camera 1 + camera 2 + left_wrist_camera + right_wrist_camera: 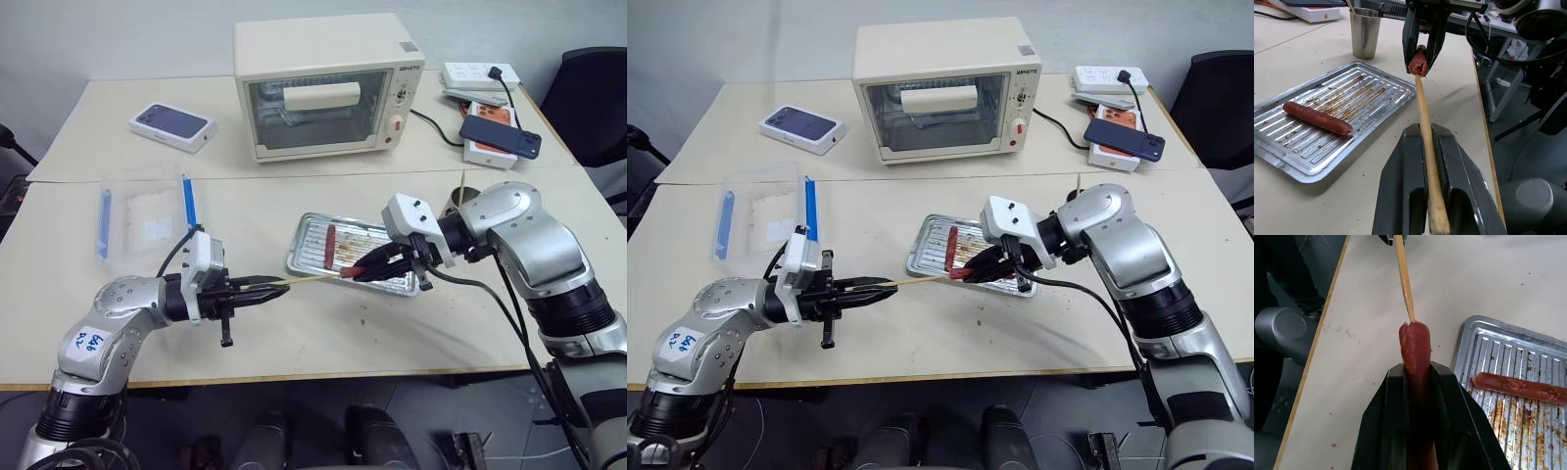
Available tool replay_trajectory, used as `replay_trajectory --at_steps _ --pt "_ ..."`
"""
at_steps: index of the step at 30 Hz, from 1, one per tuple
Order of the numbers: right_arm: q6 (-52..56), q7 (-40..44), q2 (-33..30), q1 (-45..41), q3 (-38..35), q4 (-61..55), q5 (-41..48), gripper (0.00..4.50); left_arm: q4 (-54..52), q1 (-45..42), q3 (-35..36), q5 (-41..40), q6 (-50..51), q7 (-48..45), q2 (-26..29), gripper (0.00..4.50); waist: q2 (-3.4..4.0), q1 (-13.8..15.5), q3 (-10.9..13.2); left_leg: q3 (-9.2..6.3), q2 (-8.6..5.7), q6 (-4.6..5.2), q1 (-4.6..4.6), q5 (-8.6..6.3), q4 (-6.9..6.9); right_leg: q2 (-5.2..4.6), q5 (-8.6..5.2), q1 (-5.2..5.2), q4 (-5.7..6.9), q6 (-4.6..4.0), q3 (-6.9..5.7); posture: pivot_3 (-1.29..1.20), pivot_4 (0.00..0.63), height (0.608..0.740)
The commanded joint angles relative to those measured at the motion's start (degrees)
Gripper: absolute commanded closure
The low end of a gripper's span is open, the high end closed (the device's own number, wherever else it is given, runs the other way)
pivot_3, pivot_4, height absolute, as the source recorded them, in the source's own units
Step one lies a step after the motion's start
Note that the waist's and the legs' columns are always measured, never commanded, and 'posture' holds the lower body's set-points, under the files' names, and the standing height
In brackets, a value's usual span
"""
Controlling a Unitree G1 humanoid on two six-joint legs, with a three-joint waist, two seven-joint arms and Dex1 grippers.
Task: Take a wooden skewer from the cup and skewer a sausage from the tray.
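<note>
Skewer: wooden skewer (299, 281) out of the cup (1365, 32), pinched by the left tool (260, 288), held above the desk (323, 338).
Skewer axis: near level, tip toward the robot's right.
Sausage: sausage (1416, 348) lifted clear of the tray (306, 237), pinched by the right tool (370, 268), end-on to the tip.
Progress: tip just entering the sausage's end; split visible.
Remaining: push the skewer through lengthwise.
Left over: second sausage (1316, 118) in the tray.
</note>
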Motion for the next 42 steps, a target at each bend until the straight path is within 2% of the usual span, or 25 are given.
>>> replay_trajectory --at_steps 1,15,42 --pt "-0.42 0.34 -0.2 -0.32 0.47 -0.66 0.7 3.95 -3.19 -0.28 0.38 -1.97 0.18 -0.19 -0.33 4.5 0.0 0.0 0.0 0.0 0.0 0.0 0.0 0.0 0.0 0.0 0.0 0.0 0.0 0.0 0.0 0.0 0.15 0.74" --pt "-1.15 0.63 -0.94 -0.21 0.73 0.61 0.56 3.95 -3.59 1.12 2.26 -2.27 0.51 -0.76 1.15 4.5 0.0 -0.03 0.0 0.0 0.0 0.0 0.0 0.0 0.02 0.0 0.0 0.0 0.03 0.0 0.01 0.0 0.15 0.74" --pt "-0.5 0.51 -0.72 -0.34 0.62 0.11 1.21 3.95 -1.12 0.42 0.02 0.1 -1.8 -0.78 -0.5 4.5 0.0 0.01 0.0 0.0 0.0 -0.01 0.0 0.01 0.03 0.0 0.0 0.0 0.04 0.0 0.0 0.0 0.15 0.74"
